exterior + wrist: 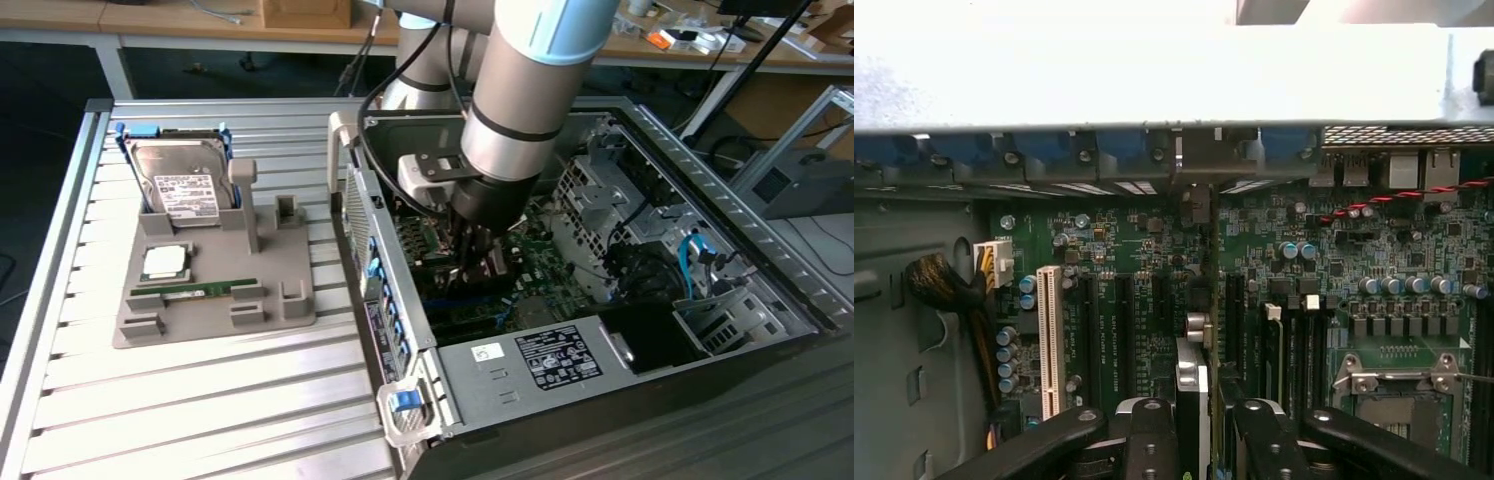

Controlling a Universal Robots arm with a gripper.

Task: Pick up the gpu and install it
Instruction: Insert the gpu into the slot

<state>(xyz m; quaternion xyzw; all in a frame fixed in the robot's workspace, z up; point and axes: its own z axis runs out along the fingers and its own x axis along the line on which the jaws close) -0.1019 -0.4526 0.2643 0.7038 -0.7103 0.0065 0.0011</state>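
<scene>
GPU on edge over the motherboard slots

GPU (470, 262), seen in the exterior view, hangs in my hand (474, 250), low inside the open computer case (747, 230), just above the motherboard (561, 262). Case walls stand close on both sides of my arm (534, 90), and the drive cage toward the exterior view's right leaves little room. My wrist hides most of the card. On the slatted desk (200, 400), at the exterior view's left, a grey tray (214, 325) carries the hard drive (180, 180), a processor (166, 262) and a memory stick (198, 291).

From the wrist view, the gpu (1214, 300) shows edge-on as a thin vertical strip, my fingers (1154, 440) closed on it from both sides. It stands between black expansion slots (1124, 330), with a white slot (1049, 340) well apart. Whether its edge touches a slot I cannot tell. An empty CPU socket (1399, 385) lies beside the memory slots.
</scene>
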